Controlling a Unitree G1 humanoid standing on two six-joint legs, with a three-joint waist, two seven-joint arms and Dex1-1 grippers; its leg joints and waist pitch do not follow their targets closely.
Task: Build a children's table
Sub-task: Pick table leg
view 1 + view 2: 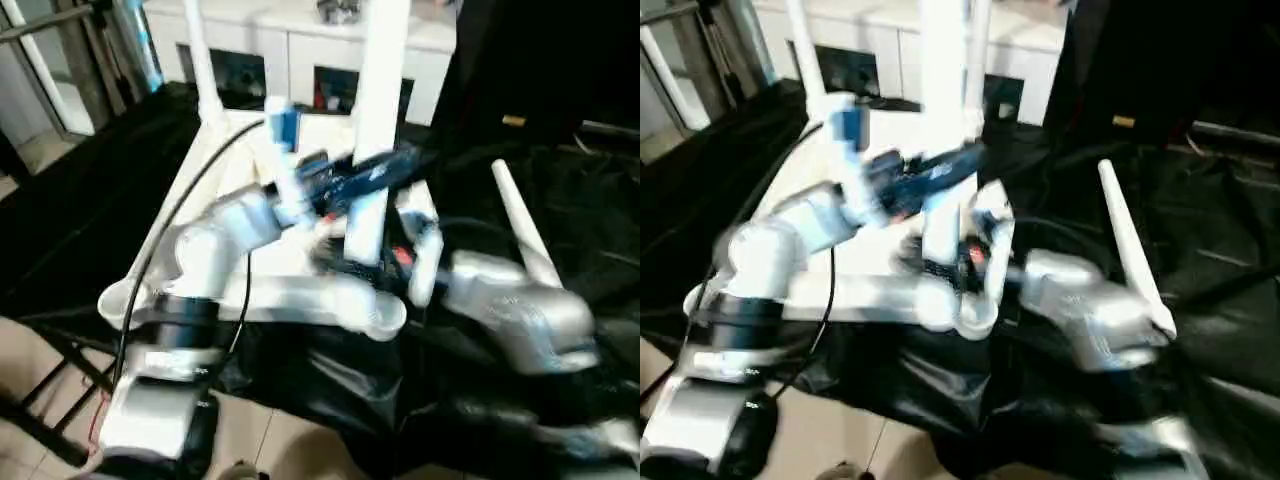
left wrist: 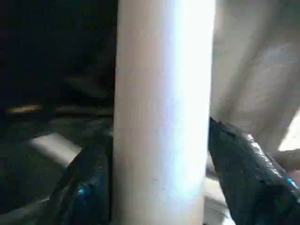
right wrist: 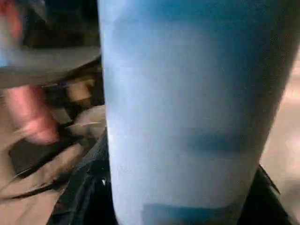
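The children's table lies upside down on black cloth, its white tabletop (image 1: 270,292) with rounded corner sockets. One white leg (image 1: 382,90) is held upright above the table. My left gripper (image 1: 375,172) is closed around this leg partway up; in the left wrist view the leg (image 2: 161,117) sits between its black fingers (image 2: 243,164). My right gripper (image 1: 378,252) clasps the same leg lower down, and the leg (image 3: 187,117) runs close in front of the right wrist camera. A second leg (image 1: 203,70) stands at the far left corner.
A loose white leg (image 1: 525,230) lies on the black cloth to the right of my right forearm. A white cabinet (image 1: 300,45) stands behind the table. Black frame bars and tiled floor (image 1: 40,360) lie at the near left.
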